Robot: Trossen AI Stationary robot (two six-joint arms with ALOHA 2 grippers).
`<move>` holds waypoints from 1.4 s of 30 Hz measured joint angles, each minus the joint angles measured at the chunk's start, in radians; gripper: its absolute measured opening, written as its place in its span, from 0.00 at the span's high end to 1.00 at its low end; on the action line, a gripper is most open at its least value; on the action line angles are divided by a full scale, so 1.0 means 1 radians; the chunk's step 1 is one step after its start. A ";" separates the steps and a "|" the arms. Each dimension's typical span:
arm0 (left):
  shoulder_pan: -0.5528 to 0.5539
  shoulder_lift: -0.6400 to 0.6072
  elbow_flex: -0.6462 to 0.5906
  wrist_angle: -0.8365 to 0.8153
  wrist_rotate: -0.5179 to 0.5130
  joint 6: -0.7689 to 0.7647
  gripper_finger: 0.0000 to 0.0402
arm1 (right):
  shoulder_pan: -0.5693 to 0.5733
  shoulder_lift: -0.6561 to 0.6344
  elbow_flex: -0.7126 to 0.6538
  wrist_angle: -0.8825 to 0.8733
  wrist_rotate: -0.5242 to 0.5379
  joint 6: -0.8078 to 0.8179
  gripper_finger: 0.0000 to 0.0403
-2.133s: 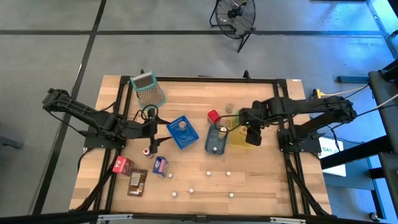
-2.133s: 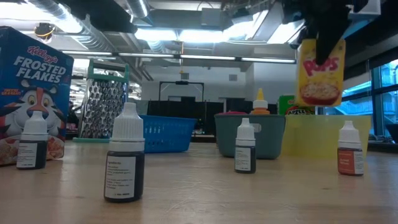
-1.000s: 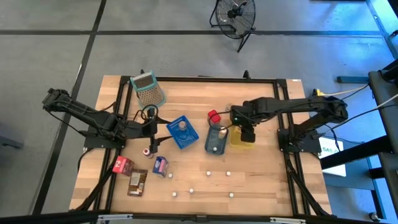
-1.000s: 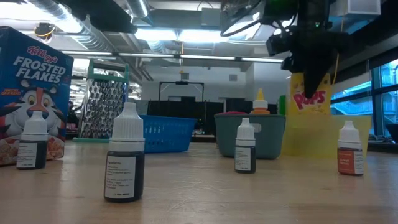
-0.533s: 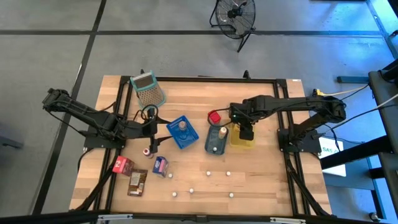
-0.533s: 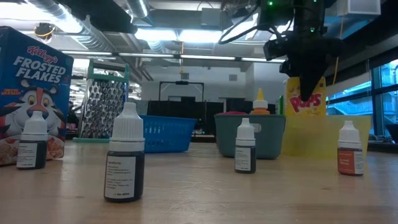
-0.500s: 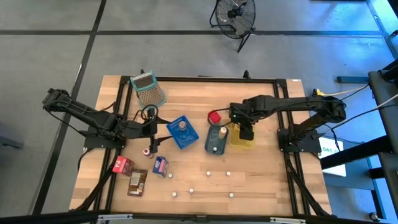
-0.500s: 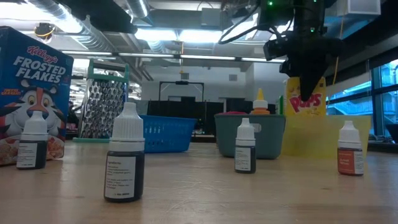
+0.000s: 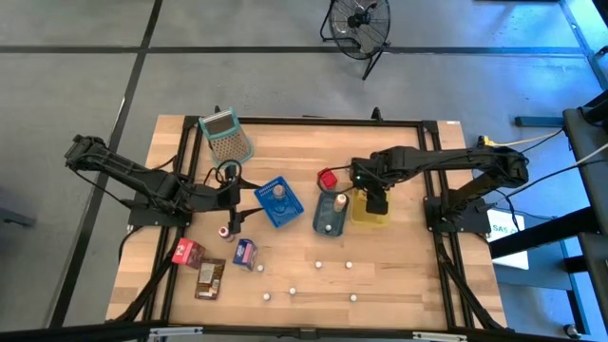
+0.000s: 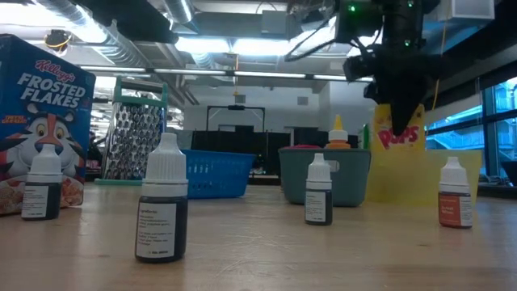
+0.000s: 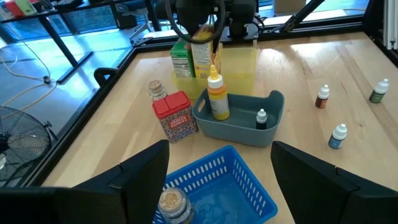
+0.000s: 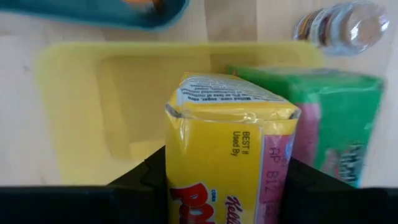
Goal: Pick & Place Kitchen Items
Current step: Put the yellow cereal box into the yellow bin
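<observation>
On the table (image 9: pixel 399 266), the yellow tray (image 12: pixel 81 99) is seen below the right hand (image 12: pixel 227 177), which is clamped on the yellow cereal box (image 12: pixel 227 149), held upright over the tray's inside. A green box (image 12: pixel 329 124) stands just beside it in the tray. The teal tray (image 11: pixel 239 121) is adjacent. The left hand (image 11: pixel 217 168) is held apart over the blue basket (image 11: pixel 217 186).

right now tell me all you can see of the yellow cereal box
The yellow Corn Pops cereal box is small, glossy cardboard with red lettering. It stands upright, gripped at its top between the right gripper's dark fingers, lowered into the yellow tray, right beside a green box.
</observation>
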 joint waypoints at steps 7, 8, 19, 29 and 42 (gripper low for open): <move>0.000 0.000 0.000 0.000 0.007 0.000 0.31 | -0.022 0.000 -0.060 0.052 0.001 -0.010 0.58; 0.000 0.000 0.000 0.000 0.006 0.000 0.31 | -0.025 0.000 -0.064 0.057 0.001 -0.010 0.58; 0.000 0.000 0.000 0.000 0.007 -0.001 0.31 | -0.037 0.000 -0.076 0.086 0.001 -0.017 0.58; 0.000 0.000 0.000 0.000 0.007 -0.001 0.31 | -0.037 0.000 -0.076 0.086 -0.005 -0.012 0.56; 0.000 0.000 0.000 0.000 0.007 0.000 0.31 | -0.036 0.000 -0.077 0.086 0.001 -0.006 0.48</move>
